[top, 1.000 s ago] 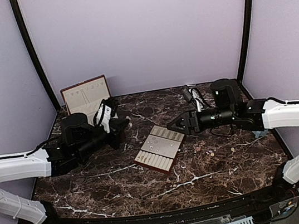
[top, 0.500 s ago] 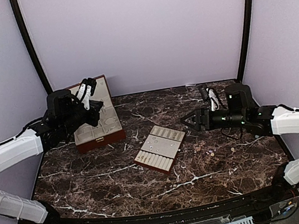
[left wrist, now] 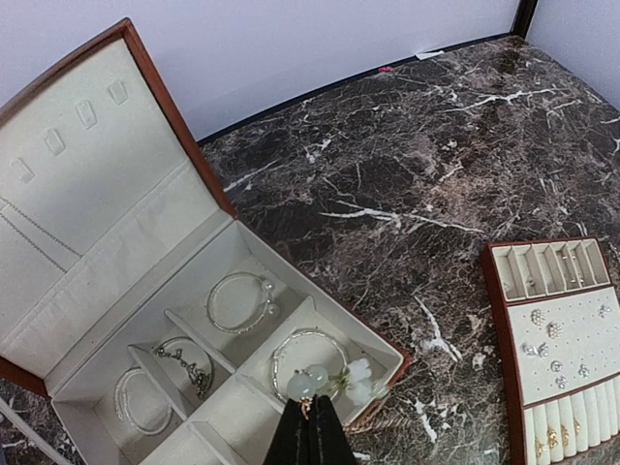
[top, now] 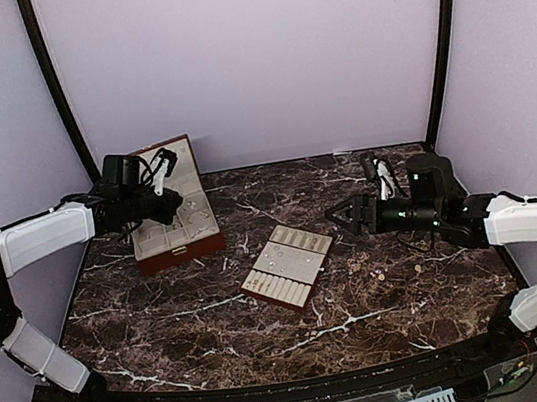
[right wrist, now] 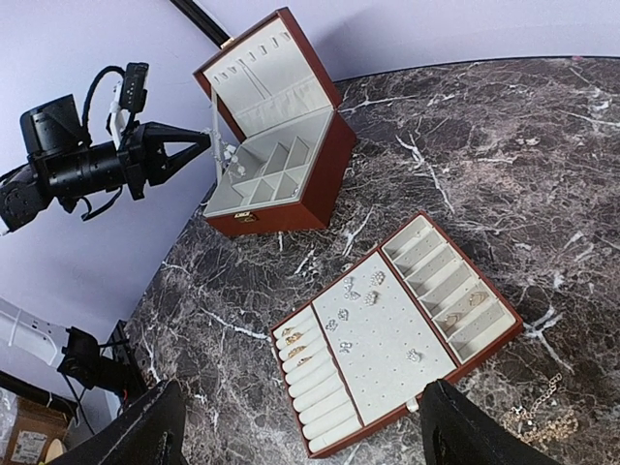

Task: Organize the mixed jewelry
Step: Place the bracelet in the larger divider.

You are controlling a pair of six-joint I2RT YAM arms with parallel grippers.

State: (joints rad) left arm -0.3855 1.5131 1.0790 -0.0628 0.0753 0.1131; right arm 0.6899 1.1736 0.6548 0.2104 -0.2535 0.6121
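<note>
Within the last second the left hand (top: 166,204) swung from mid-desk (top: 384,295) to above the open box (top: 179,247), fingers together. The right hand (top: 345,216) spread wide and drew back. Some of the mixed jewelry (left wrist: 554,330) still lay loose on the marble, so sorting was judged unfinished.

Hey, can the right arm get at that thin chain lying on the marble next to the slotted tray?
Probably yes. The thin chain lies on the bare marble tabletop just off the slotted tray, with nothing on top of it. The right fingers stand open above the table, and nothing blocks the way.
</note>
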